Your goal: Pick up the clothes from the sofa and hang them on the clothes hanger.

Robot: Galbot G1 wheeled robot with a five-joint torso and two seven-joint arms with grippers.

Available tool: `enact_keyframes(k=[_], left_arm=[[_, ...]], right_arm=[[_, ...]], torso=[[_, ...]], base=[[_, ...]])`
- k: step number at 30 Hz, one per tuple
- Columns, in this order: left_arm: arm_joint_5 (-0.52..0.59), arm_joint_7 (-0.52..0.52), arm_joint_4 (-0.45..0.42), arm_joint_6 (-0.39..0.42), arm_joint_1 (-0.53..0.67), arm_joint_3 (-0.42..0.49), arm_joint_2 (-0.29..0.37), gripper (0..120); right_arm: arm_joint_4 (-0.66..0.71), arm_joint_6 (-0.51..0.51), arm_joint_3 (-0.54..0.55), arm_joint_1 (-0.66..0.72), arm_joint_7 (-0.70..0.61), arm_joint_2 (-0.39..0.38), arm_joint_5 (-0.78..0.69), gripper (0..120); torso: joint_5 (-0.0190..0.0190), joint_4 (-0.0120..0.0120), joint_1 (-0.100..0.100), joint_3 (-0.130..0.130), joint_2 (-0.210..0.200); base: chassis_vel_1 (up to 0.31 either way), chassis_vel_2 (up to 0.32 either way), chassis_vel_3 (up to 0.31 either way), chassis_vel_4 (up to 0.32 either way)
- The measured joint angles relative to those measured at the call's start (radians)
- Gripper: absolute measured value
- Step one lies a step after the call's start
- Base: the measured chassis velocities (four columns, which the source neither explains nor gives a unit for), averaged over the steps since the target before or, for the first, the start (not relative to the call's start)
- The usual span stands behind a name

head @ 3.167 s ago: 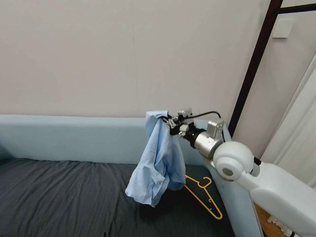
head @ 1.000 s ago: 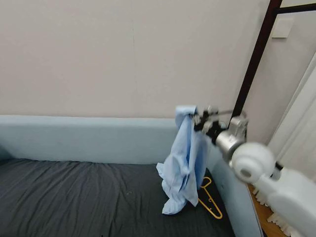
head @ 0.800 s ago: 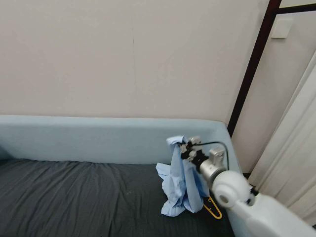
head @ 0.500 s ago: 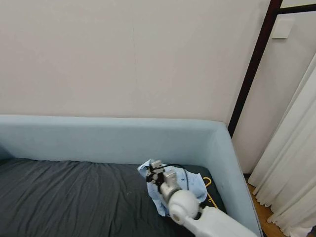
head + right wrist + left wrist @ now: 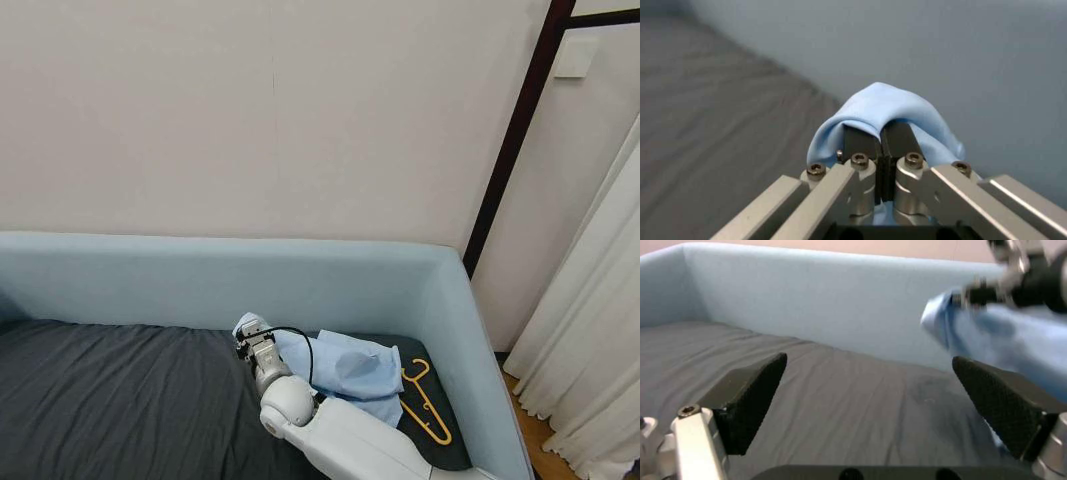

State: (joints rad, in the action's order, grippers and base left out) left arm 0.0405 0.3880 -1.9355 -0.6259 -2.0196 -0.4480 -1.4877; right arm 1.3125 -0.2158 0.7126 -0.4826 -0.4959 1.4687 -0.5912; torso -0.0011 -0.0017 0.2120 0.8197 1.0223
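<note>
Right pincer [image 5: 246, 330], lower centre, clamps the shirt [image 5: 345, 365] on the sofa [image 5: 120, 400] beside the hanger [image 5: 425, 400], which could snag it on lifting; left pincer [image 5: 868, 362] gapes, idle.

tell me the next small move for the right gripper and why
Probably open the right gripper and let go. It is shut on a fold of the blue shirt, low over the sofa seat, and the rest already lies spread beside the yellow hanger. The left gripper hovers open over the seat.
</note>
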Motion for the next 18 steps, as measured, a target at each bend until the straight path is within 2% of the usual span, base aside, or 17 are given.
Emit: enact_keyframes(k=[3,5,10,13,15,18], left_arm=[[-0.003,0.0,0.005,-0.001,0.002,0.002,-0.003,98],[-0.008,0.0,0.007,-0.001,0.003,0.005,-0.007,98],[-0.014,0.0,0.007,-0.002,-0.001,0.008,-0.01,98],[-0.015,0.006,0.007,-0.003,-0.002,0.007,-0.004,98],[-0.015,0.006,0.007,-0.003,-0.001,0.007,-0.003,98],[-0.017,0.008,0.006,-0.002,0.0,0.01,0.002,98]], right_arm=[[0.032,-0.029,0.028,-0.038,0.032,-0.03,0.012,4],[0.047,-0.038,0.041,-0.069,0.042,-0.038,0.031,15],[0.061,-0.049,0.044,-0.091,0.031,-0.048,0.05,30],[0.133,-0.089,0.08,-0.095,0.009,-0.115,0.043,46],[0.145,-0.09,0.094,-0.098,0.005,-0.136,0.052,49],[0.157,-0.104,0.108,-0.112,-0.004,-0.195,0.079,63]], torso=[[0.0001,0.0,0.0,0.0,0.0],[0.0004,0.0002,0.0,0.0,0.0],[0.0005,0.0005,0.0,0.0,0.0],[0.0004,0.0004,0.0,0.0,0.0],[0.0005,0.0004,0.0,0.0,0.0],[0.0006,0.0004,0.0,0.0,0.0]], base=[[0.0,0.0,0.0,0.0],[0.0,0.0,0.0,0.0],[0.0,0.0,0.0,0.0],[0.0,0.0,0.0,0.0],[0.0,0.0,0.0,0.0],[0.0,0.0,0.0,0.0]])
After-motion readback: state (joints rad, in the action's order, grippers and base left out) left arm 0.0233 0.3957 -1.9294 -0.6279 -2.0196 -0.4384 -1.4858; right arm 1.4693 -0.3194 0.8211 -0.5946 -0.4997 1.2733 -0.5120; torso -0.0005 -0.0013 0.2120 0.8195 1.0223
